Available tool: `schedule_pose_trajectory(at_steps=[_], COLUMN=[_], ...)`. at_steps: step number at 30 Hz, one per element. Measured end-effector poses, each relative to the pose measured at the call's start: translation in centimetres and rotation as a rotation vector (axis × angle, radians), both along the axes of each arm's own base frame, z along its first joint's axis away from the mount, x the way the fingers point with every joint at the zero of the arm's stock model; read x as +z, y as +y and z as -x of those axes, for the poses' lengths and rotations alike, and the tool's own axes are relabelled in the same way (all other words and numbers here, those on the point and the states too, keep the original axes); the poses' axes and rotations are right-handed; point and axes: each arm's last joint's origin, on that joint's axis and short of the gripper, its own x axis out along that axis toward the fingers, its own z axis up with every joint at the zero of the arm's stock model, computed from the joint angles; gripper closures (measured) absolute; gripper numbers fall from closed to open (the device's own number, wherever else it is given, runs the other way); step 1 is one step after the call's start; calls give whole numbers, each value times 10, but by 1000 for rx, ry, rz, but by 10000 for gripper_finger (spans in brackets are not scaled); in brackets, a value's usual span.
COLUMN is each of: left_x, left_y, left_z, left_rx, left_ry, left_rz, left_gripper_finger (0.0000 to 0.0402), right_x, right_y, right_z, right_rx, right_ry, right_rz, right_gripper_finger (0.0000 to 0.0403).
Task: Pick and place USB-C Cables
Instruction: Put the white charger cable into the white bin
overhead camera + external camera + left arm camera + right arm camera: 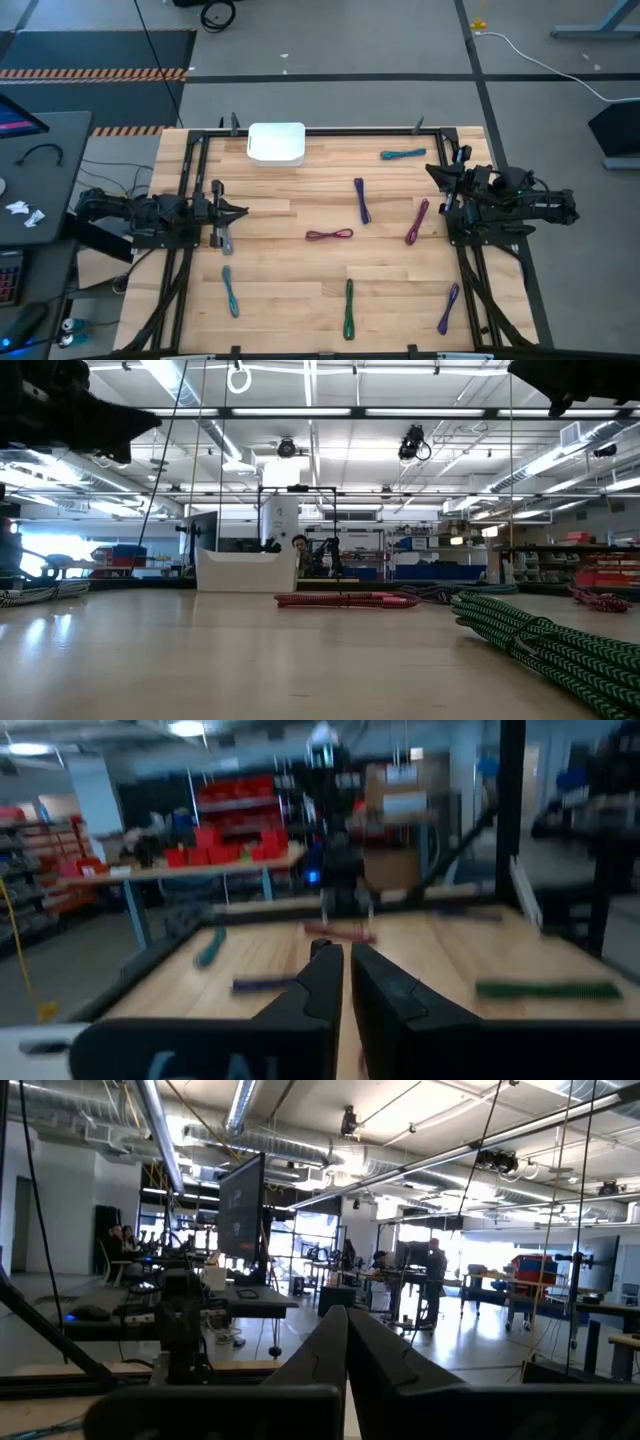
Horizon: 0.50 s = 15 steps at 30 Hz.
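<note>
The cables lay scattered across the wooden surface (300, 290): a teal one (403, 154) near the far right, a purple one (361, 200) and a magenta one (417, 221) toward the right, a maroon one (329, 235) at the middle, and along the near edge a pale teal one (230, 291), a green one (348, 308) and another purple one (448, 308). None was held, and a white tray (276, 143) sat at the far edge. Each cable being thin and flat, a pincer coming down off-centre would likely skid over it or push it aside. The left pincer (235, 212) was held level well above the table at the left side with fingers nearly together, empty. The right pincer (437, 172) was raised at the right edge, narrow and empty, aimed level across the room.
</note>
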Motion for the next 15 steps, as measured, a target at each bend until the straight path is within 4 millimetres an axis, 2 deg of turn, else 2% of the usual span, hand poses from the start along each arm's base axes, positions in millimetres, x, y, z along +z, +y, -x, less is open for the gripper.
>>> schedule_pose_trajectory(at_steps=[5,8,12,15], left_x=[19,29,62,81], left_y=[1,5,10,11], left_z=[5,8,12,5], left_rx=[-35,73,230,353], left_ry=[-216,-313,-307,-164], left_rz=[197,312,354,327], left_gripper_finger=[363,368,374,376], right_x=[0,0,0,0], right_y=[0,0,0,0], right_z=[0,0,0,0], right_rx=[0,0,0,0], right_ry=[0,0,0,0], right_rz=[0,0,0,0], right_gripper_finger=[389,389,389,389])
